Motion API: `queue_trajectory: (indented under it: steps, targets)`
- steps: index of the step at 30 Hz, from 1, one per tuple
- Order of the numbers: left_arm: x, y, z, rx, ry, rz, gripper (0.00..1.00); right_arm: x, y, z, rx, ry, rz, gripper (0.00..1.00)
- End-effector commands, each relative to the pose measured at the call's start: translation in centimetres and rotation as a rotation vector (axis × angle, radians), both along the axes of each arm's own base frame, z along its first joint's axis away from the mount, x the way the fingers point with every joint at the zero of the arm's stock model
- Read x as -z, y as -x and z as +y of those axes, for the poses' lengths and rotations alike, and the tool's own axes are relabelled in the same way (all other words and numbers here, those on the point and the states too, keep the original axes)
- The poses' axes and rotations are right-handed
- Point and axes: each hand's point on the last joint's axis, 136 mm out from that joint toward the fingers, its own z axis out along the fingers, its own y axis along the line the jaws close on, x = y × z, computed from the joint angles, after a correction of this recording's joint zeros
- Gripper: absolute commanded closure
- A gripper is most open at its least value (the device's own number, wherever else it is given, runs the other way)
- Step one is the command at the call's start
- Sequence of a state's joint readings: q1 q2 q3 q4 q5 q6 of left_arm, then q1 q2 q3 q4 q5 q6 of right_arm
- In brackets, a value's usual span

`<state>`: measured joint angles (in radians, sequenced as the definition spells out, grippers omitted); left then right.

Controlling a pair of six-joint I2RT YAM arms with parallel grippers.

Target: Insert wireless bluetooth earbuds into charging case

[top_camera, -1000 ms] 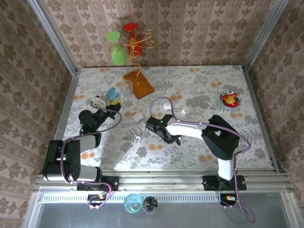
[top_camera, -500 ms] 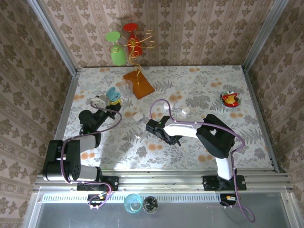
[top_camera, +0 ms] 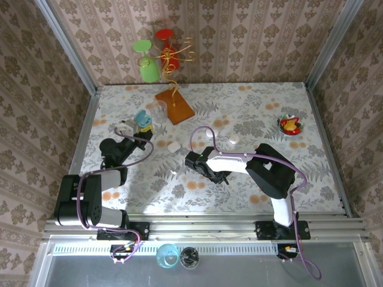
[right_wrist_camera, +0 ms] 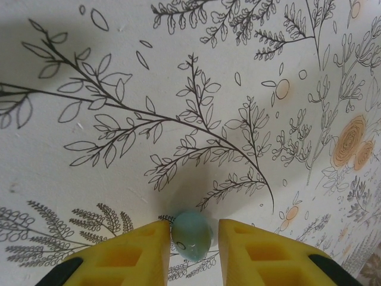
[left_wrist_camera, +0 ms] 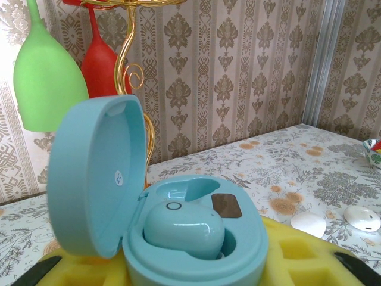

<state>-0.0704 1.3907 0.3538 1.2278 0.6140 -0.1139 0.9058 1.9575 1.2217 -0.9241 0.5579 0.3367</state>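
Note:
My left gripper [top_camera: 139,124] is shut on the light blue charging case [left_wrist_camera: 196,238], whose lid [left_wrist_camera: 95,179] stands open. One light blue earbud [left_wrist_camera: 184,229] sits in its left well; the well beside it is empty. In the top view the case [top_camera: 142,118] is at the table's left. A second light blue earbud [right_wrist_camera: 191,234] lies on the tablecloth between the yellow fingers [right_wrist_camera: 128,256] of my right gripper [right_wrist_camera: 193,238]. The left finger touches it and a narrow gap shows at the right finger. That gripper [top_camera: 192,161] hangs low over the table's middle.
White pebble-shaped pieces [top_camera: 174,146] [top_camera: 210,134] [top_camera: 233,139] lie on the cloth behind the right gripper. An orange block [top_camera: 175,106] with a gold wire stand, a green glass [top_camera: 146,60] and a red glass [top_camera: 167,51] stand at the back. A red bowl [top_camera: 290,125] sits far right.
The right arm's elbow has swung slightly left and its gripper has settled a little lower over the earbud. The left arm and the case have not moved.

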Motion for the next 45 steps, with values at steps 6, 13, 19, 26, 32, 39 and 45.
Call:
queue_trajectory:
  steps: [6,13,19,26,32,39,45]
  targets:
    - [-0.7,0.4,0.1,0.014,0.016,-0.028,0.66,0.6,0.5,-1.5,0.014,0.058,0.034,0.79]
    - [-0.3,1.4,-1.4,0.102,-0.025,-0.045,0.66,-1.7,-0.1,-0.4,0.019,-0.093,-0.022,0.80]
    - [0.1,2.3,-3.6,0.211,-0.047,-0.050,0.66,-6.3,-0.6,1.9,0.021,-0.426,-0.082,0.80]
    - [0.6,3.7,-7.2,0.350,-0.072,-0.058,0.66,-13.1,-0.4,4.7,-0.003,-0.925,-0.118,0.79]
    - [0.9,6.0,-11.3,0.522,-0.094,-0.083,0.66,-18.9,0.7,7.2,-0.112,-1.317,-0.074,0.79]
    - [1.1,8.3,-15.3,0.649,-0.137,-0.161,0.66,-23.5,1.2,8.4,-0.219,-1.514,-0.031,0.79]
    - [1.2,10.1,-17.5,0.762,-0.149,-0.184,0.66,-23.5,0.0,9.0,-0.261,-1.488,-0.008,0.79]
